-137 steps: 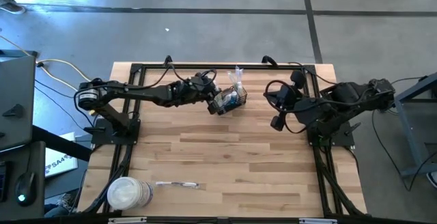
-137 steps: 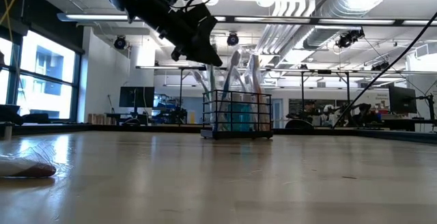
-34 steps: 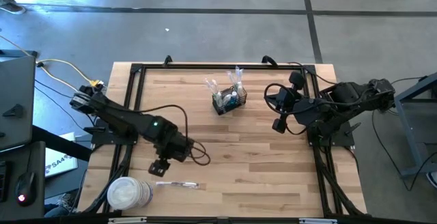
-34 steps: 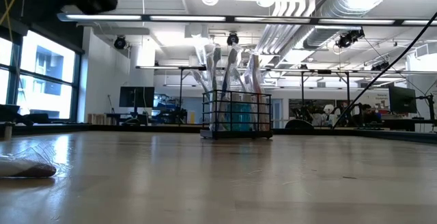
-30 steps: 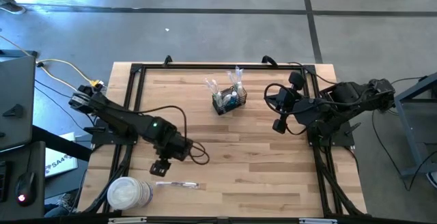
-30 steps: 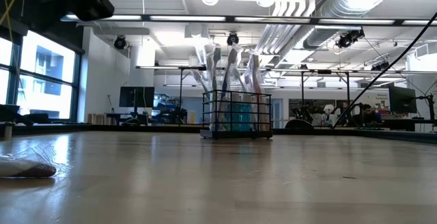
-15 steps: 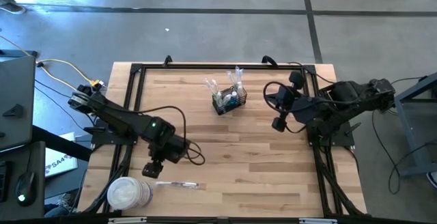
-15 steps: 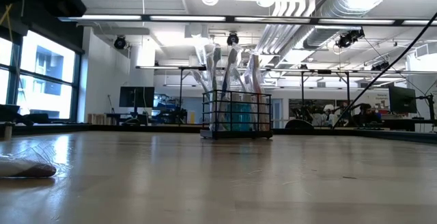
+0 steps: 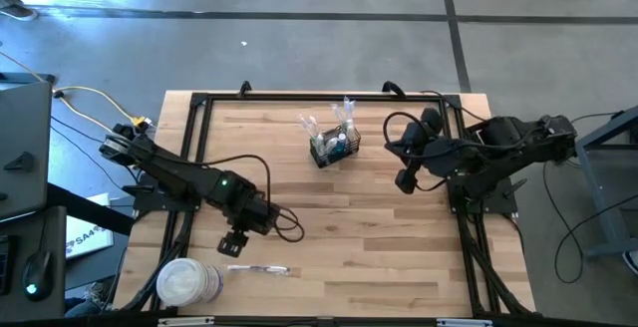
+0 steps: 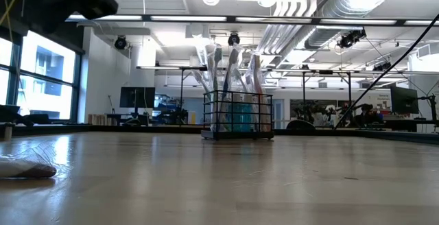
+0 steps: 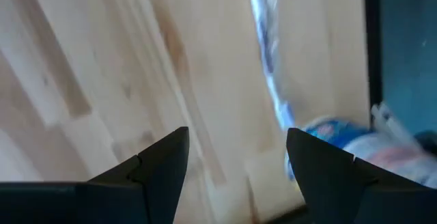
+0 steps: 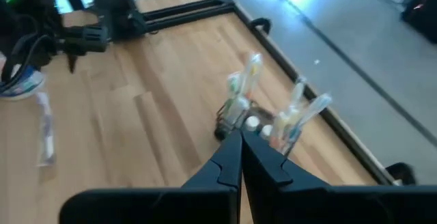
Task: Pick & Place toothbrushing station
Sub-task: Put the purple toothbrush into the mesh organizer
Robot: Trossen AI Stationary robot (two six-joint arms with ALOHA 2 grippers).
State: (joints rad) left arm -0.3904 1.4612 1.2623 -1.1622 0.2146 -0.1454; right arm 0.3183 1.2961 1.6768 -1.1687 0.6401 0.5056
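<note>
Wooden table (image 9: 379, 227) bears toothbrushing station (image 9: 332, 146) upright, brushes pointing upward.

Only one legible marking: partial lettering "SA" on a white sheet (image 9: 88, 237) lying on the floor beside the left edge of the table (image 9: 359, 257), partly covered by the dark bar of the stand at the left. No other text, brand or number can be read.
</note>
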